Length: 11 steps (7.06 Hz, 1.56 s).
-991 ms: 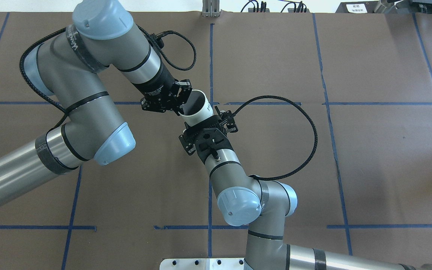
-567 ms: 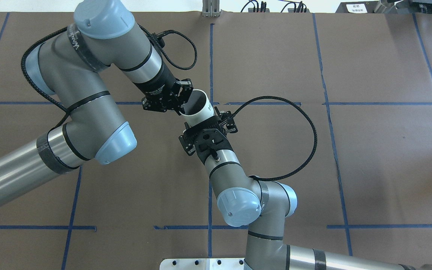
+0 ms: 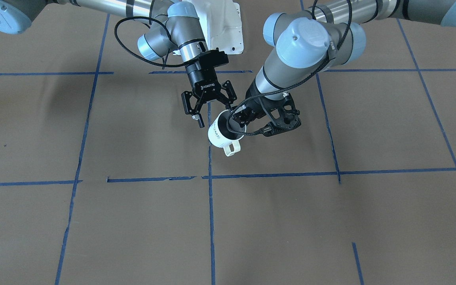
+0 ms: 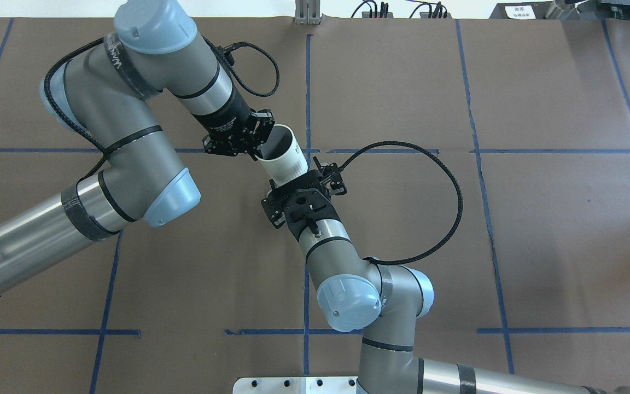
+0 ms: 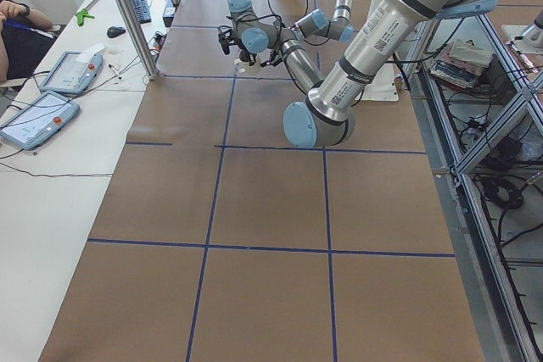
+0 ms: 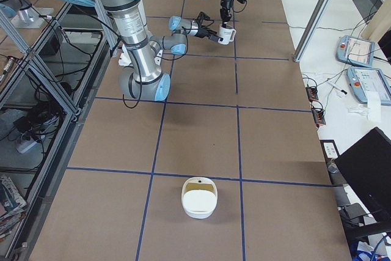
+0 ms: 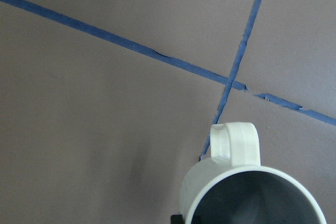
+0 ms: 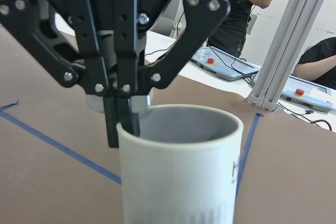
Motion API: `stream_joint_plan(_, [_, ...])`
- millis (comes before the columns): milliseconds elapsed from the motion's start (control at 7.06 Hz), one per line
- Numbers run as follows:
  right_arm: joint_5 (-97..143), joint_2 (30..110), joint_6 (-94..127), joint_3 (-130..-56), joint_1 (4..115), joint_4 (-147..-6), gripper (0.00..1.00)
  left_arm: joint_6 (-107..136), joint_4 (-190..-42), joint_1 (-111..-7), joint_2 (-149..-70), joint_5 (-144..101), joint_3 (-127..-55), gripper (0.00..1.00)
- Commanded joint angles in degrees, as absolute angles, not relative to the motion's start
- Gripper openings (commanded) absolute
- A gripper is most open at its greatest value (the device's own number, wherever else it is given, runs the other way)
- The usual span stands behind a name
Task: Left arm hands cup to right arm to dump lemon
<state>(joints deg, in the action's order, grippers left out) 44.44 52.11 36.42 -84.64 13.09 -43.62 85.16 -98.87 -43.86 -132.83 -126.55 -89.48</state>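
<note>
Grips cup (image 4: 292, 162) at the rim with left tool (image 4: 257, 148), clamped tight: in right wrist view one finger (image 8: 118, 119) outside the wall, the other inside the mouth. Holds it in the air above the surface (image 4: 539, 219), over the middle crossing of blue tape (image 4: 308, 82). Tilts it, mouth leaning toward the left arm. Points handle (image 3: 232, 149) away from robot base, toward the operators' side. Shows dark lettering (image 3: 217, 133) on the white side. Has right tool (image 3: 214, 114) wide apart, jaws spread, set at the cup's upper body from the side opposite the left tool. Can't tell if right fingers (image 3: 199, 120) touch the cup wall: hidden under the tool body from overhead, unclear from the front. Fills the bottom of left wrist view with the cup's grey inside, only part of it seen. Can't see down to the cup's bottom in any view. Has white bowl (image 6: 199, 198) sitting on the surface toward the robot's right end, well apart from both arms.
</note>
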Motion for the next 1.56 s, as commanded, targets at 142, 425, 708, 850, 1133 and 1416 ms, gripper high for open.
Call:
stream_joint_plan(142, [44.65, 52.29, 36.39, -85.16, 12.48, -41.49, 1.00, 75.49, -100.29, -52.53, -129.23, -125.33, -85.43, 0.00])
stream_joint_plan(425, [44.91, 53.26, 36.30, -88.22, 13.18, -41.40, 1.00, 59.15, -96.36, -59.47, -122.46, -128.12, -87.00, 0.00])
stream_joint_plan(708, [52.24, 53.70, 37.08, -89.12, 17.03, -42.19, 1.00, 44.71, -86.89, -64.06, -116.75, -128.41, -96.10, 0.00])
stream_joint_plan(850, [55.86, 55.01, 37.44, -89.03, 19.14, -42.71, 1.00, 40.21, -82.92, -65.03, -113.93, -128.41, -100.85, 0.00])
stream_joint_plan(1133, [67.77, 55.55, 40.24, -90.34, 25.89, -50.75, 1.00, 37.45, -81.56, -65.39, -108.75, -128.32, -106.41, 0.00])
stream_joint_plan(1416, [86.13, 55.63, 40.25, -96.30, 36.16, -67.67, 1.00, 34.74, -81.56, -65.48, -104.35, -128.41, -110.11, 0.00])
